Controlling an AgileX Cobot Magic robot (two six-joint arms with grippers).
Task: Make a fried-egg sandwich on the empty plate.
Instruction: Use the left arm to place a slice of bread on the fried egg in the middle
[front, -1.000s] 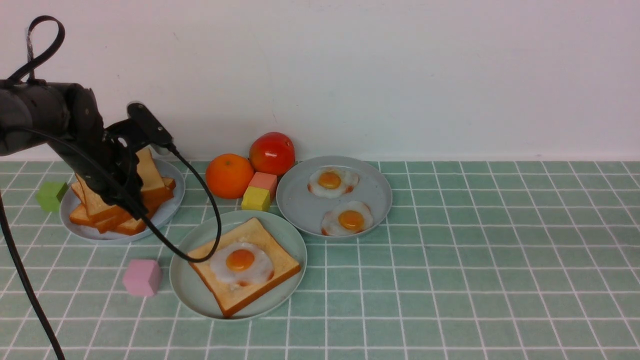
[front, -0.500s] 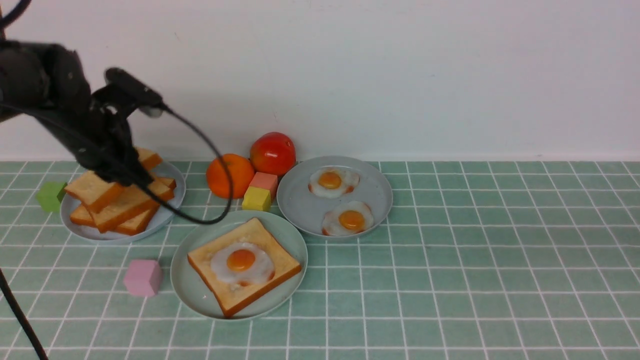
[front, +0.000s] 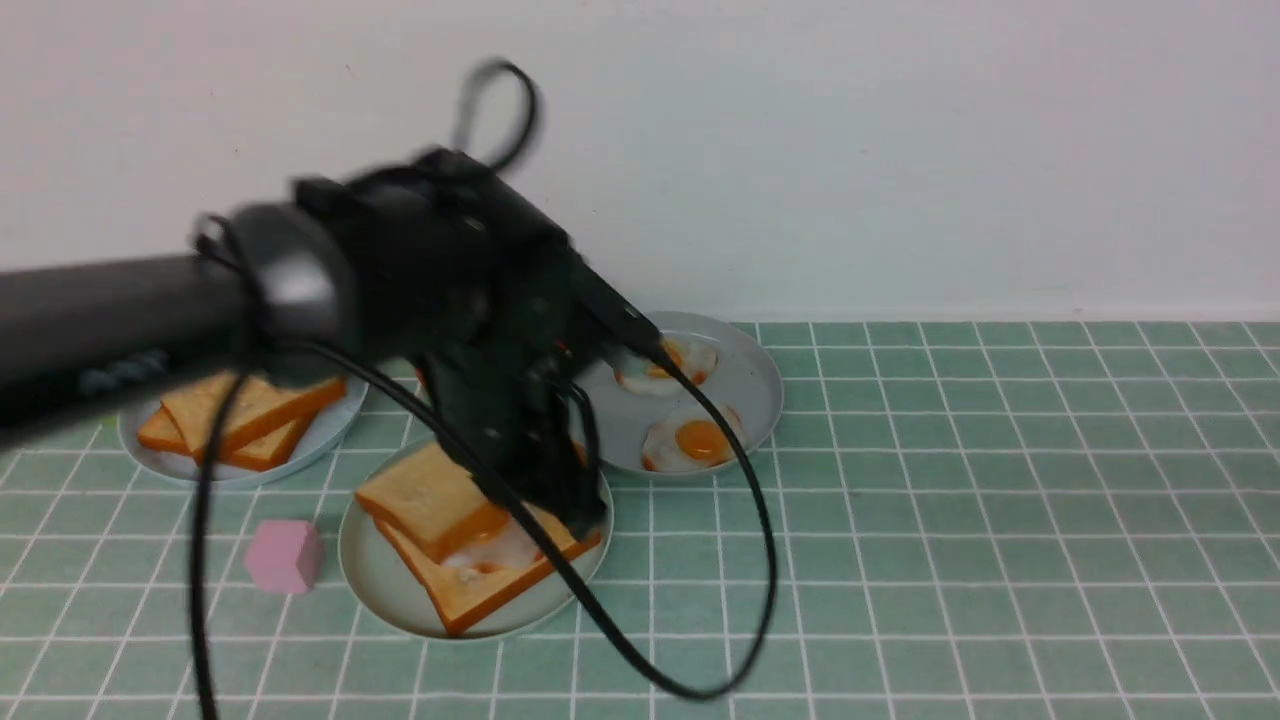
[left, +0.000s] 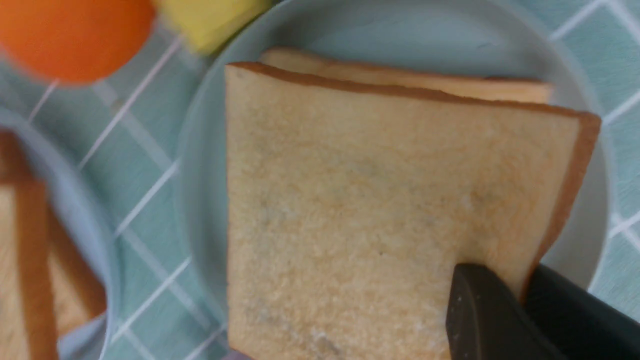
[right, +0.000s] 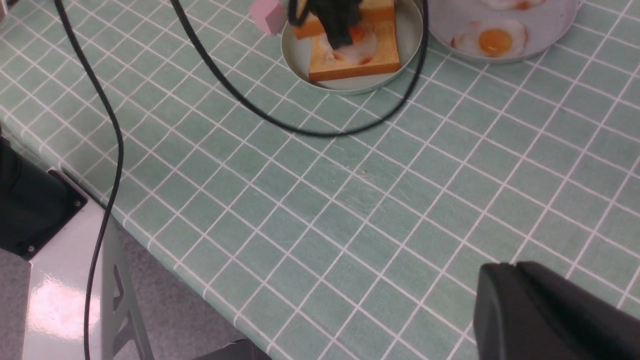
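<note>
Left arm (front: 120, 310) reaching forward, wrist angled down, left hand (front: 565, 505) pinched closed; right hand (right: 530, 305) high, barely visible

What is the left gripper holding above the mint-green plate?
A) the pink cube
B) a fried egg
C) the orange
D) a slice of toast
D: in the left wrist view the left gripper pinches one corner of a toast slice, held over the mint-green plate.
</note>
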